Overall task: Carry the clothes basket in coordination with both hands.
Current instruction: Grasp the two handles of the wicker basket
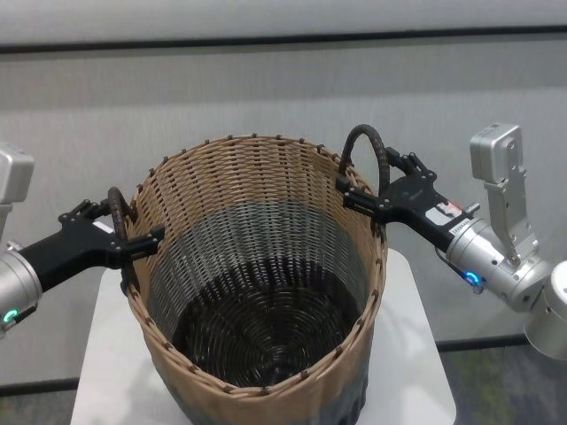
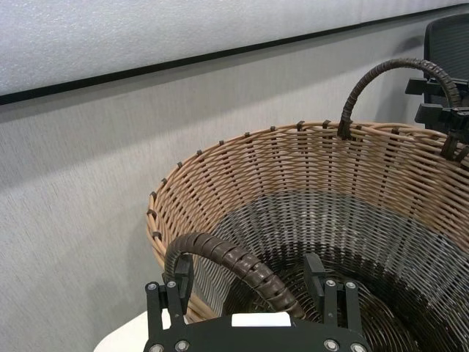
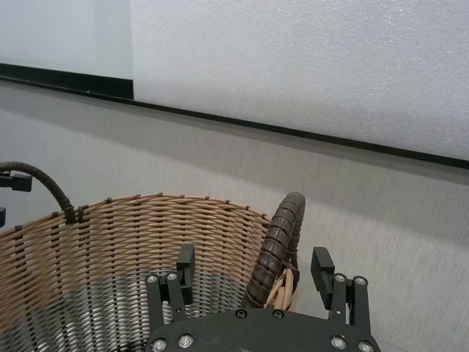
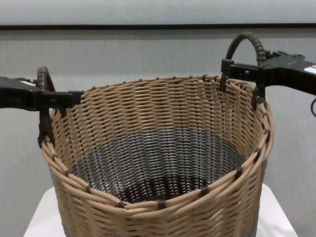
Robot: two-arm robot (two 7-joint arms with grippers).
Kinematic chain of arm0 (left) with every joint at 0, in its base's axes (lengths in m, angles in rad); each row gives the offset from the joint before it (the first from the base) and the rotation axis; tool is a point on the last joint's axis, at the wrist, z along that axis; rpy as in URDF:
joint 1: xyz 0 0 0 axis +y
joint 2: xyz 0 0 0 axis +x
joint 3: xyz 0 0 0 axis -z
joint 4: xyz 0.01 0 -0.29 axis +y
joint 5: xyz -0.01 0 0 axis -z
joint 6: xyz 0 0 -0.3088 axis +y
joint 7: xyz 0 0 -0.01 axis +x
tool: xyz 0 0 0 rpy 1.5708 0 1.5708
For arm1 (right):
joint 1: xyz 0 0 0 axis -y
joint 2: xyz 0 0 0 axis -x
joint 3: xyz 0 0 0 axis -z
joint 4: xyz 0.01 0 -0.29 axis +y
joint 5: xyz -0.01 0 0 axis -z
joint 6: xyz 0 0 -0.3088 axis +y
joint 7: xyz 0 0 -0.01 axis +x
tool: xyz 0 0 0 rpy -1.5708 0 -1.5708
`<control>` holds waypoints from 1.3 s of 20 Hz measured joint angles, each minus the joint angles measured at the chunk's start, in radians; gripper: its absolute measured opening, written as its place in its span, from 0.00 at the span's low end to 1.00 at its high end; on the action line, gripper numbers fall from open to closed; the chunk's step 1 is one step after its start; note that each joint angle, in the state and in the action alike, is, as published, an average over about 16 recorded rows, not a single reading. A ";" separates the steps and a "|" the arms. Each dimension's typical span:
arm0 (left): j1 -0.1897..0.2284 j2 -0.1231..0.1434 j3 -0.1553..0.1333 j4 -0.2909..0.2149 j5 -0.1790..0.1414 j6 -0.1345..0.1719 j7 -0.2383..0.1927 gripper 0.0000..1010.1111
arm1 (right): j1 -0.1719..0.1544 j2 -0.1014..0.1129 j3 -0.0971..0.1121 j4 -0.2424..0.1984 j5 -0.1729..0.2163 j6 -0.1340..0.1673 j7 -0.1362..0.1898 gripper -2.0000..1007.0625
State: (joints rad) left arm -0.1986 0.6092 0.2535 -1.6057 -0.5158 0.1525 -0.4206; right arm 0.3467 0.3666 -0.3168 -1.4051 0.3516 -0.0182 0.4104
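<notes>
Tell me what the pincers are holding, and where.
Nothing clamped: left pincer open around the left handle, right pincer open around the right handle of the clothes basket.

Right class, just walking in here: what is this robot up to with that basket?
The robot has one hand at each loop handle of the clothes basket. The left hand straddles the left handle, and the right hand straddles the right handle, fingers open on either side. The basket sits on a white table; it has not been lifted.
</notes>
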 joint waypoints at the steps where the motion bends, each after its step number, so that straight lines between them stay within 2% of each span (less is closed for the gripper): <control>1: 0.000 0.000 0.000 0.000 0.000 0.000 0.000 0.99 | 0.000 0.000 0.000 0.000 0.000 0.000 0.000 1.00; 8: 0.000 0.000 0.000 0.000 0.000 0.000 0.000 0.99 | 0.001 0.001 -0.002 0.000 -0.001 0.001 0.001 0.97; 13: 0.001 0.000 0.000 0.000 0.000 0.000 0.000 0.99 | 0.001 0.002 -0.003 0.000 -0.002 0.001 0.002 0.89; 18: 0.001 0.000 0.000 0.000 0.000 0.001 0.000 0.99 | 0.002 0.002 -0.003 0.001 -0.003 0.002 0.002 0.76; 26: 0.001 0.000 0.000 -0.001 0.000 0.001 0.000 0.99 | 0.002 0.002 -0.004 0.001 -0.003 0.002 0.003 0.47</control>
State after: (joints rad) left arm -0.1979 0.6092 0.2535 -1.6066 -0.5161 0.1535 -0.4203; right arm 0.3489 0.3691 -0.3206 -1.4040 0.3483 -0.0160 0.4130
